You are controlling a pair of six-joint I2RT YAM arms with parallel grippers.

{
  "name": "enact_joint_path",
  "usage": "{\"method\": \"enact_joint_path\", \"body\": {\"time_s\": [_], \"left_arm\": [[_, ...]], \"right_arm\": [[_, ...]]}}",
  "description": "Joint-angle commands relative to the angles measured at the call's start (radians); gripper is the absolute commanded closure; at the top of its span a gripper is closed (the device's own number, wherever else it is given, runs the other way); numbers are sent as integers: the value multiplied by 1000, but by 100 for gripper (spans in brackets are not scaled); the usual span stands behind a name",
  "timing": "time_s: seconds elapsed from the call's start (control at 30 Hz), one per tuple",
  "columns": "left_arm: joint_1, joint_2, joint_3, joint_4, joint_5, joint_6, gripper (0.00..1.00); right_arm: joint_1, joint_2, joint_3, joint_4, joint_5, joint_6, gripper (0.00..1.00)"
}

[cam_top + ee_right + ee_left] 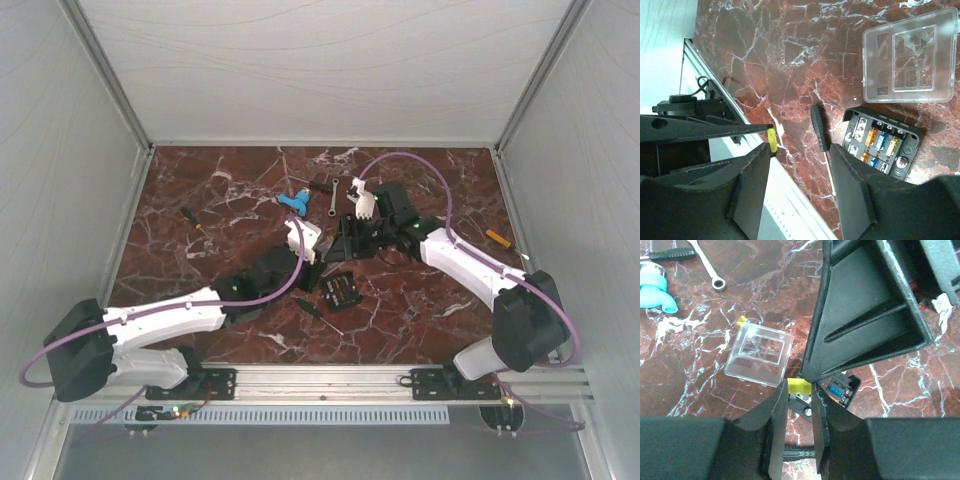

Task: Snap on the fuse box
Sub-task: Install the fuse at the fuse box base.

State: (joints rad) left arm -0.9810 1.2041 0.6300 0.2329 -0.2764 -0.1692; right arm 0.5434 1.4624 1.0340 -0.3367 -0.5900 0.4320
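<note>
The black fuse box (340,290) lies open on the marble table, with orange, blue and yellow fuses in its slots (882,147). Its clear square lid (910,57) lies flat beside it, apart from the box, and also shows in the left wrist view (760,354). My left gripper (800,392) is shut on a small yellow fuse (800,386), held well above the table next to the box (840,387). My right gripper (801,150) is open and empty, hovering close over the left one, and its left fingertip is beside the yellow fuse (771,140).
A black-handled screwdriver (820,130) lies beside the box toward the near edge. A blue plastic piece (293,202) and a wrench (335,195) lie behind the grippers. Small screwdrivers lie at the left (190,218) and right (498,238). The table's near rail (320,378) is close.
</note>
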Motion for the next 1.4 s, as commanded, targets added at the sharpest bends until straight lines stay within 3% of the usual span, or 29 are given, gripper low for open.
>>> {"method": "enact_joint_path", "body": {"time_s": [0.0,0.33,0.8,1.03,1.23,1.37], "left_arm": [[-20,-5,7,110,7,16,78],[-30,23,22,125,3,20,78],[-56,33,37,173,19,45,77],[-58,-4,20,236,54,29,77],[-58,0,3,258,48,20,74],[-58,-8,-21,255,6,-2,63]], "right_arm": [[-16,-11,6,25,-56,27,52],[-43,-19,-11,11,-129,16,65],[-32,38,-19,-21,-244,-29,72],[-25,73,-31,-31,-226,-55,100],[-26,37,-37,-40,-150,-79,100],[-31,7,-53,-36,-86,-89,100]]}}
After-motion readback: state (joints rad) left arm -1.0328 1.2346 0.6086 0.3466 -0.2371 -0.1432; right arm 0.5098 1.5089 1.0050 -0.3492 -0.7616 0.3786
